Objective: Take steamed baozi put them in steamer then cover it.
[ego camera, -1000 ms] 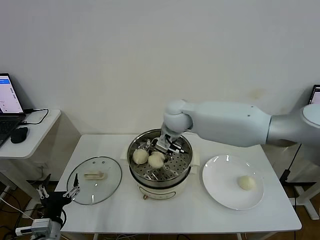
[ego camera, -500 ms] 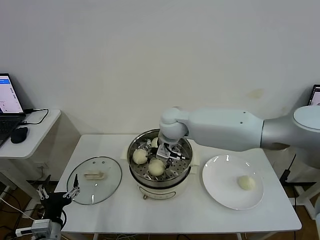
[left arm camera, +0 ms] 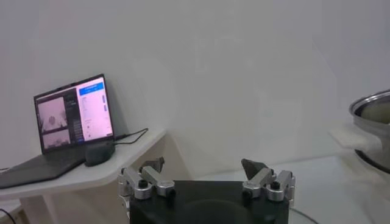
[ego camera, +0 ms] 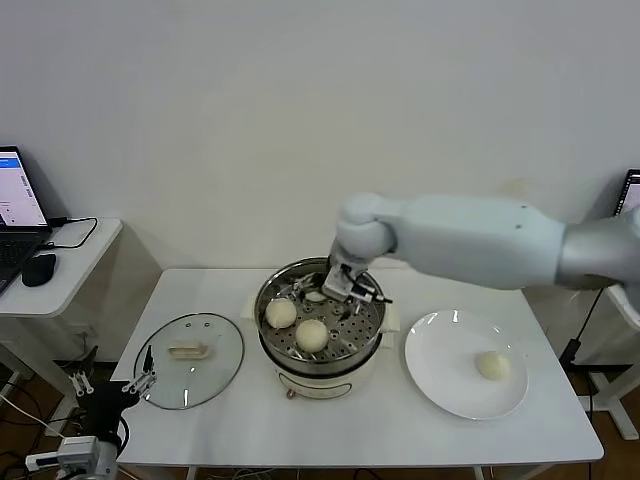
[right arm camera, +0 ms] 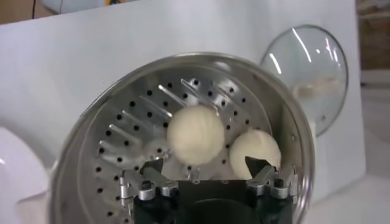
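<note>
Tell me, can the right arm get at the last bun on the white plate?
Probably yes: the right gripper is open and empty above the steamer, and the bun lies alone on the plate beside it.

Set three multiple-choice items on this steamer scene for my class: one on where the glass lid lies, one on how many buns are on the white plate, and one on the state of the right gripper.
1. Where is the cover?
A. On the steamer
B. Flat on the table, on the robot's left of the steamer
C. On the white plate

2. How many baozi lie on the white plate?
A. None
B. One
C. Three

3. What is the right gripper's state?
A. Open, holding nothing, over the steamer
B. Shut on a baozi
C. Shut on the cover's handle

Answers:
1 B: the cover rests on the table beside the uncovered steamer.
2 B: a single baozi sits on the white plate.
3 A: the right gripper has its fingers spread with nothing between them.
The left gripper is held up beside the table.
</note>
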`<act>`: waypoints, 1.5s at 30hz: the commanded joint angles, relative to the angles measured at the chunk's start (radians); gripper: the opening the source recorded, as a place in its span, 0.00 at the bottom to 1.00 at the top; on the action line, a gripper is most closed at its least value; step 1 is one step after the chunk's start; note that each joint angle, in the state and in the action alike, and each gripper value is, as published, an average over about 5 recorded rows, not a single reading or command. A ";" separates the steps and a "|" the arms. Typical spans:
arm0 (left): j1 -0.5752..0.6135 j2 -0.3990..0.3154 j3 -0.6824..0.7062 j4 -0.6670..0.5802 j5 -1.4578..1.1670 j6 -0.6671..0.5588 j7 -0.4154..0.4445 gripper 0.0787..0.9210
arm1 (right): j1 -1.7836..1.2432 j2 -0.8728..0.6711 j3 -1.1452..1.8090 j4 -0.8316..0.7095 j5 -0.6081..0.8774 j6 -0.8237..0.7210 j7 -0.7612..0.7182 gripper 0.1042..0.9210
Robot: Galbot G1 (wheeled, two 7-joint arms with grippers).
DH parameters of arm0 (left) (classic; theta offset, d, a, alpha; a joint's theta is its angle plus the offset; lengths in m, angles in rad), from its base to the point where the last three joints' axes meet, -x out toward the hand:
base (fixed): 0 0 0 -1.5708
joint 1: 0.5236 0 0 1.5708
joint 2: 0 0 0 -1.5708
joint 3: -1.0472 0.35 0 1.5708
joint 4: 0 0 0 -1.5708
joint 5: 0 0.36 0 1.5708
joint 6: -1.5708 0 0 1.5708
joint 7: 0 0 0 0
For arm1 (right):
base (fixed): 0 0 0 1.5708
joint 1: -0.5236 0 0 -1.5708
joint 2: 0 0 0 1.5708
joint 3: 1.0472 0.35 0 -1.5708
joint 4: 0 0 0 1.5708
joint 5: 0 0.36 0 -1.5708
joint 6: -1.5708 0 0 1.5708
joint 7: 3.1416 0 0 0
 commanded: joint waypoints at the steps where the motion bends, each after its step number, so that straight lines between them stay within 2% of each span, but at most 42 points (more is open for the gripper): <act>1: -0.004 0.007 0.008 -0.002 0.000 0.001 0.001 0.88 | 0.052 -0.265 0.034 0.091 0.153 -0.405 -0.029 0.88; 4: -0.006 0.009 0.015 0.002 0.000 0.000 0.001 0.88 | 0.013 -0.372 0.069 0.121 0.144 -0.437 -0.040 0.88; 9: -0.010 0.013 0.023 0.006 0.002 0.000 0.001 0.88 | -0.078 -0.525 0.115 0.145 0.050 -0.406 -0.082 0.88; 20: -0.004 0.018 0.022 0.011 0.005 0.000 0.002 0.88 | -0.462 -0.658 0.375 0.073 -0.212 -0.305 -0.106 0.88; 29: 0.003 0.019 0.017 0.006 0.015 0.004 0.003 0.88 | -0.846 -0.642 0.683 -0.012 -0.339 -0.277 -0.085 0.88; 45: 0.010 0.013 0.012 0.008 0.017 0.004 0.004 0.88 | -0.934 -0.566 0.748 -0.118 -0.406 -0.273 -0.058 0.88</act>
